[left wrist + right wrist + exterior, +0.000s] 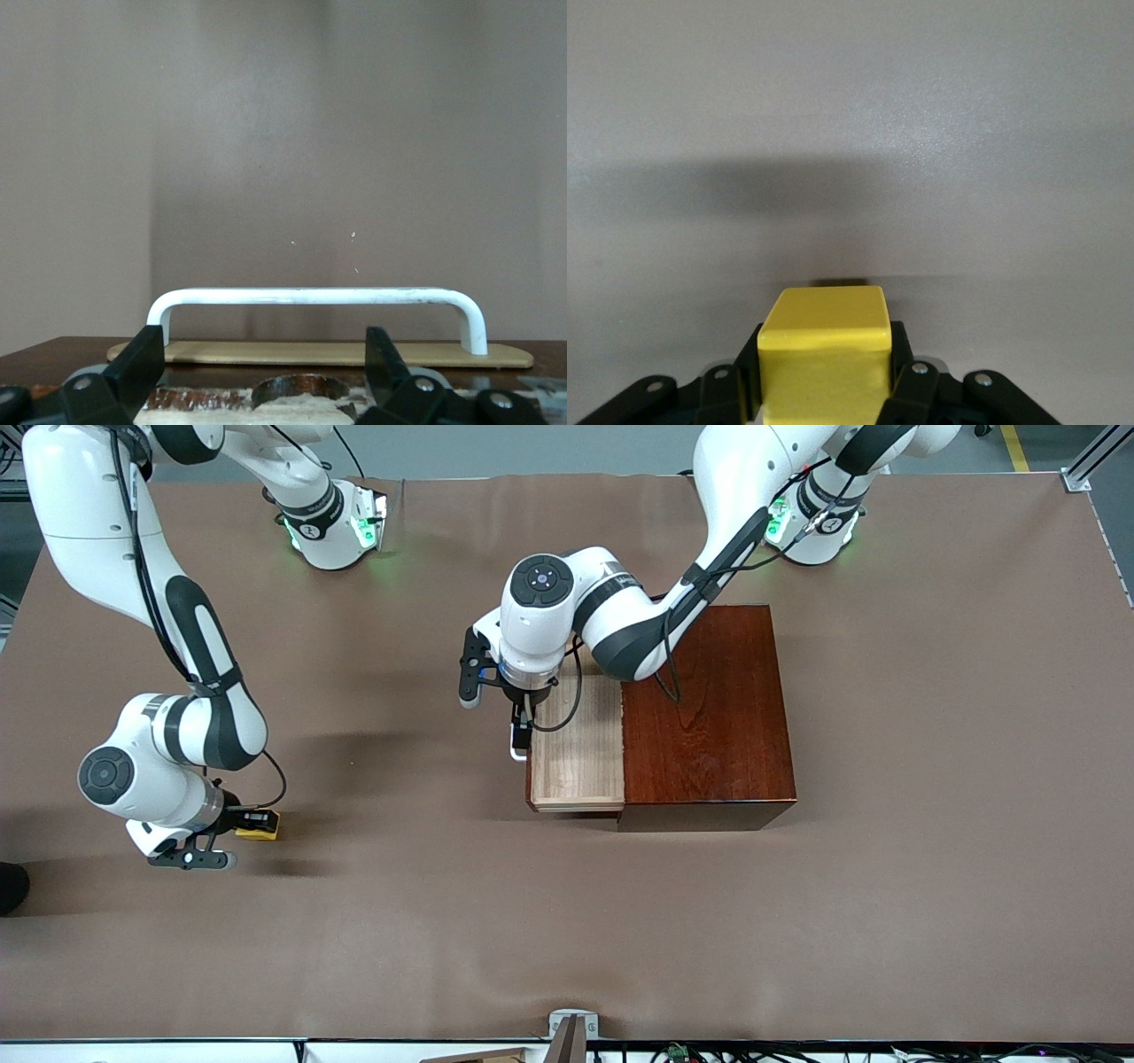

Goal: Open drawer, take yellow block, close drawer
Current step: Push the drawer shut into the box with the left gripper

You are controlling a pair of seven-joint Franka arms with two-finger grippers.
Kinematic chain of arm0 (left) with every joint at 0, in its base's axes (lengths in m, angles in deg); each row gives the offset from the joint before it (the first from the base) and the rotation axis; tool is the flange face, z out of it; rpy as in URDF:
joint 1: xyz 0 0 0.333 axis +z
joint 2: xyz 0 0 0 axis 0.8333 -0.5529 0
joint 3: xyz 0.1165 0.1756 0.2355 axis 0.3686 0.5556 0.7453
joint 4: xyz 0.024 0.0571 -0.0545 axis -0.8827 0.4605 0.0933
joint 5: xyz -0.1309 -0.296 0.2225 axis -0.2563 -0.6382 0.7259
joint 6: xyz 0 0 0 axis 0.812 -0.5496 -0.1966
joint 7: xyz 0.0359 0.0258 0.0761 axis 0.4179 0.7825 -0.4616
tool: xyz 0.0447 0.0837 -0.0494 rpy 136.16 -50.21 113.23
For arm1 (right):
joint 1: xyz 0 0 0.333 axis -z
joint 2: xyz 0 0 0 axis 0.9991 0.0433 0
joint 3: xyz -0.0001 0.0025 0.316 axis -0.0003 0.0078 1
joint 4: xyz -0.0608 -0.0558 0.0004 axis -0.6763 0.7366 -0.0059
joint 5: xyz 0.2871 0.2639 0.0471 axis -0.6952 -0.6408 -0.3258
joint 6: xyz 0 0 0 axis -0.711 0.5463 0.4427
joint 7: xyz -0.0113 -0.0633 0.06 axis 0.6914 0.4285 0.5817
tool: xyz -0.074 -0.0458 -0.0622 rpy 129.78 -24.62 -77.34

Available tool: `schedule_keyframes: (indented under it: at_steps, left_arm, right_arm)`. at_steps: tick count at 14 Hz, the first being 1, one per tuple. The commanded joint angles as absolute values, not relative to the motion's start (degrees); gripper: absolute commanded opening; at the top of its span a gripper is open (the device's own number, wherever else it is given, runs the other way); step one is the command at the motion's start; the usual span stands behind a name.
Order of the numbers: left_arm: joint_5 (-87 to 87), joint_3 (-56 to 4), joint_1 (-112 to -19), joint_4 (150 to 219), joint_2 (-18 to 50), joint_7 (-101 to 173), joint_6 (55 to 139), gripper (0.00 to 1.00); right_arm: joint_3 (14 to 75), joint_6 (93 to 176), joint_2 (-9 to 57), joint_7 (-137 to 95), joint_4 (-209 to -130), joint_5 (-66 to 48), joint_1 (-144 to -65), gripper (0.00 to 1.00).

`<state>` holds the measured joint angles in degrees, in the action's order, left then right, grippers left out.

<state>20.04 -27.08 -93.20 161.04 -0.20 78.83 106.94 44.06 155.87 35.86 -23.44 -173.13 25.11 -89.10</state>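
The mahogany box (709,717) stands mid-table with its drawer (578,748) pulled out toward the right arm's end; the pale wood inside shows nothing in it. My left gripper (521,742) is at the drawer's front by the white handle (314,297). It is open, with its fingers (142,359) spread just short of the handle and not holding it. My right gripper (252,821) is shut on the yellow block (262,831), low at the table toward the right arm's end. The block (824,345) fills the space between the fingers in the right wrist view.
The brown table cover (567,921) spreads all around the box. A metal bracket (571,1027) sits at the table edge nearest the front camera. The left arm's forearm (638,633) lies over the box's top.
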Motion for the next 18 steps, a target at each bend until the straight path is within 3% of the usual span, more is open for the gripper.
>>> schedule_keyframes:
  at_steps: [1,14,18]
  left_arm:
    - [21.47,-25.62,-93.26,160.48,0.16,79.34,103.03,1.00]
    - [26.04,-25.18,-92.56,160.48,1.74,77.23,85.01,1.00]
    - [26.22,-25.18,-92.56,160.48,3.05,77.23,83.68,1.00]
  right_arm:
    - [45.01,156.43,35.69,-23.93,-173.27,24.68,-88.13,1.00]
    - [45.09,155.29,30.86,-23.23,-172.04,24.68,-88.66,1.00]
    - [45.27,143.53,23.06,-23.75,-172.13,24.76,-89.71,1.00]
